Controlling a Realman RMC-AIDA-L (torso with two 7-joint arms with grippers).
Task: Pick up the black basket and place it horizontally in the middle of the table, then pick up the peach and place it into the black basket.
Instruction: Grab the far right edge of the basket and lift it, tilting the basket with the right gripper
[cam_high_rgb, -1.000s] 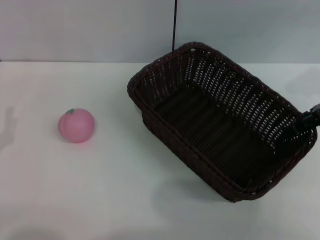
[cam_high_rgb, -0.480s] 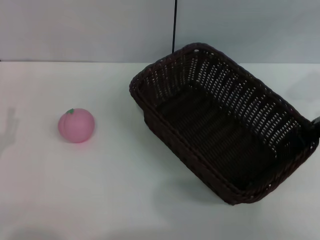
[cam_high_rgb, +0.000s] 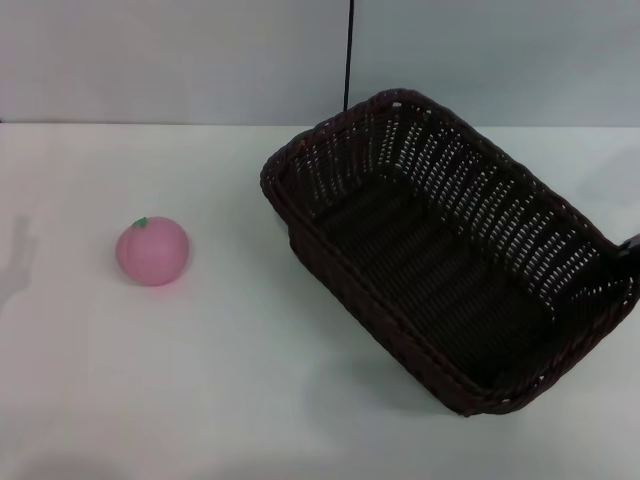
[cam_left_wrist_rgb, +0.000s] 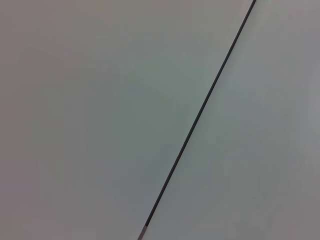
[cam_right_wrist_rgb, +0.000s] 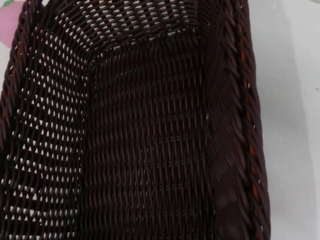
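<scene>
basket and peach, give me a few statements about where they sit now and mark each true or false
1. The peach lies inside the black basket. False: it sits on the table, apart from the basket, toward the robot's left.
2. The basket holds nothing. True.
3. The basket lies square to the table's edge. False: it sits at a diagonal.
4. The right end effector shows only as a dark bit at the basket's right end. True.
5. The left wrist view shows the peach. False: only a plain surface and a thin dark line.

Black basket (cam_high_rgb: 450, 250) lies askew, apparently lifted, peach (cam_high_rgb: 152, 252) well apart
</scene>
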